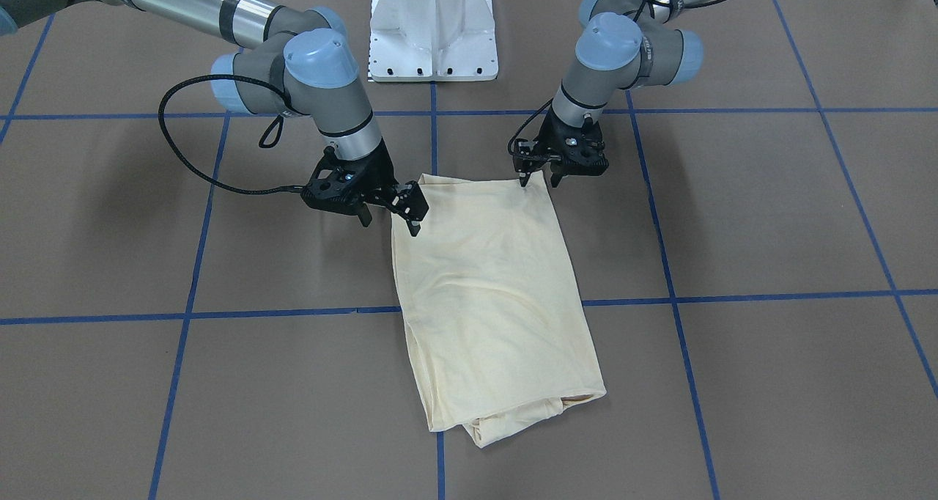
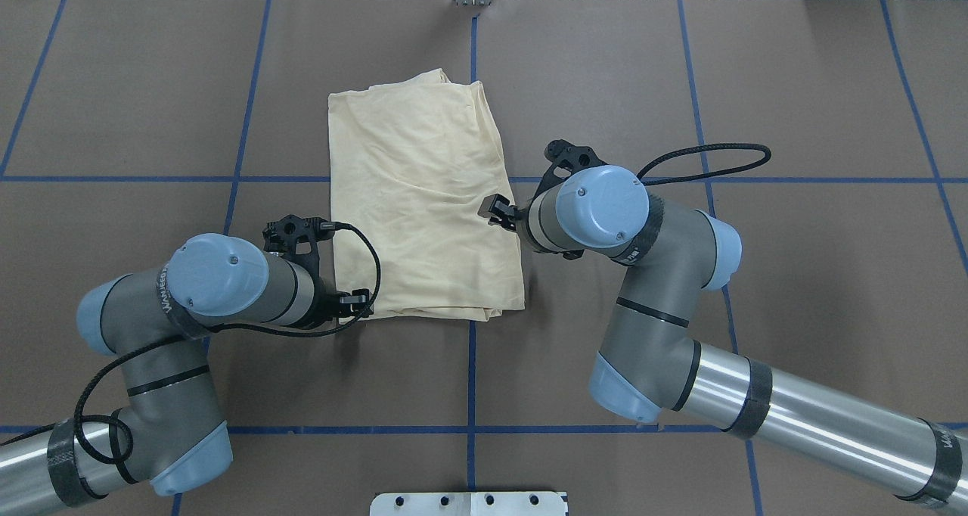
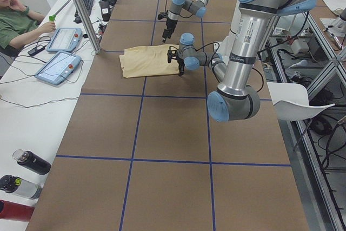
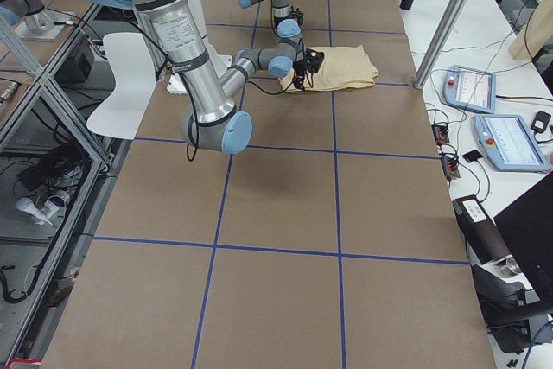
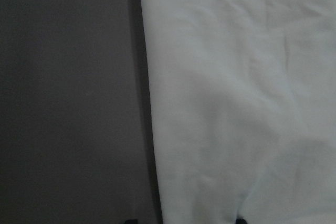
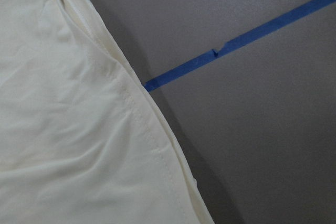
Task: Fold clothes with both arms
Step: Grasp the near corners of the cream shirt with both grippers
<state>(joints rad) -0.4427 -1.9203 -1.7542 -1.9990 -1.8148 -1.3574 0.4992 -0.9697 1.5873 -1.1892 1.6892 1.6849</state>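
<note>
T-shirt (image 1: 491,302) lies folded; left hand (image 1: 538,179) and right hand (image 1: 390,223) hover spread at its corners. We judge uneven pinches could skew layers.

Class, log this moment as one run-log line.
shirt: folded, flat | left gripper: open, over shirt edge | right gripper: open, over opposite edge

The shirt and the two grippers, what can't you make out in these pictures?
- T-shirt: print, sleeves and neck label hidden by the folds, every view.
- Left gripper: overhead, its own wrist covers most of it; wrist view's lower edge cuts off the fingertips.
- Right gripper: contact with the cloth unclear; side views too small.
</note>
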